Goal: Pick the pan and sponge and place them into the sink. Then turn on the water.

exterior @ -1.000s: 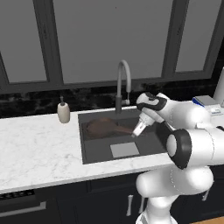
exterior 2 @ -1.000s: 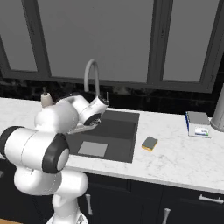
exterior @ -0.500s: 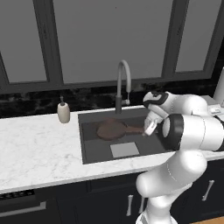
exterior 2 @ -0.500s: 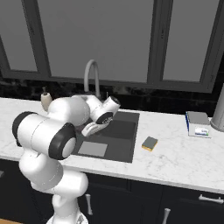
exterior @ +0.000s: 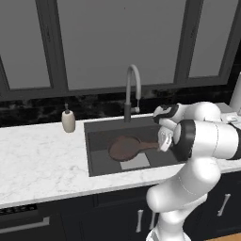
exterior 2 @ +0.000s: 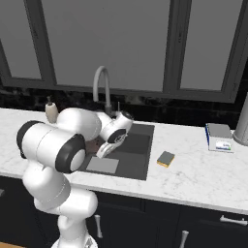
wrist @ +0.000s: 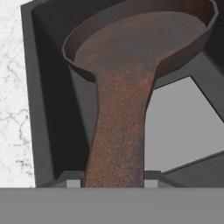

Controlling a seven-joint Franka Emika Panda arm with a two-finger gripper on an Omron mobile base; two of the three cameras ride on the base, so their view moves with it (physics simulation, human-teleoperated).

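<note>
The dark reddish-brown pan (exterior: 124,147) hangs low in the sink (exterior: 100,161), its bowl over the pale square (wrist: 175,127) at the bottom. My gripper (exterior: 162,141) is shut on the pan's long handle (wrist: 119,131), which runs straight between the two fingertips (wrist: 70,179). From the right base view, the gripper (exterior 2: 107,149) is inside the basin (exterior 2: 138,145) and my arm hides most of the pan. The yellow sponge (exterior 2: 166,158) with its grey-green top lies on the counter right of the sink. No water comes from the arched faucet (exterior: 133,89).
A soap dispenser (exterior: 68,121) stands on the counter left of the sink. A blue-and-white flat box (exterior 2: 219,138) and a tall grey cylinder (exterior 2: 242,126) sit at the far right. White marble counter (exterior: 42,164) surrounds the basin.
The pan has moved a little toward the front of the basin, still in my gripper. My arm's elbow has swung and the hand has come lower.
</note>
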